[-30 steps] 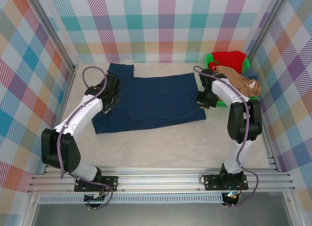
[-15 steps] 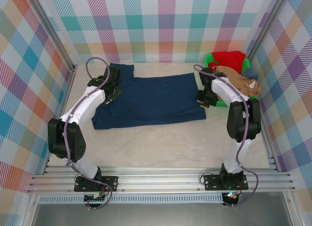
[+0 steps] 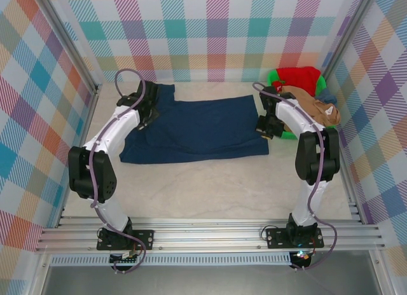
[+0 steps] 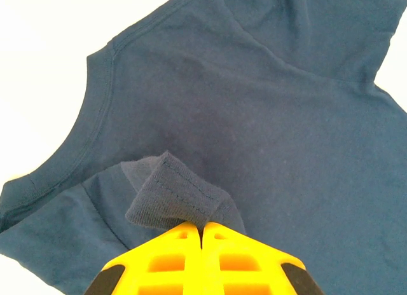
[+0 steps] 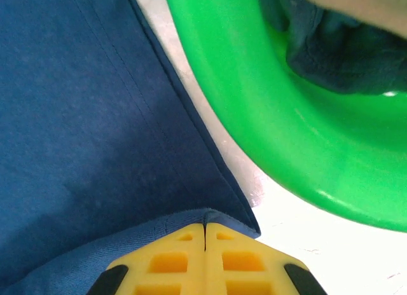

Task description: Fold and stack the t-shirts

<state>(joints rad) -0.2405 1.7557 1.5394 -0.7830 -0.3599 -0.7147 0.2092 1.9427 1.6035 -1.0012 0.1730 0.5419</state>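
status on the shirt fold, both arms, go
Left pincer shut on a fold of the navy t-shirt. Right pincer shut on its hem corner. Green basket close beside that corner, not touching.

two arms of one build. left arm (image 3: 113, 137): white moulded link shells set between black joint housings, with a large black block at the shoulder joint. right arm (image 3: 313, 156): the same white shells near the wrist and the base, with a black upper link. a grey-purple cable (image 3: 127, 71) runs along each arm in loose loops. each arm rises from a flat black base plate (image 3: 126, 238) on a silver aluminium rail (image 3: 210, 234). left tool (image 4: 202, 228) and right tool (image 5: 205, 230): two bright yellow plastic fingers, each with a grid of rectangular recesses moulded in, flanked by rounded black parts at the lower corners.
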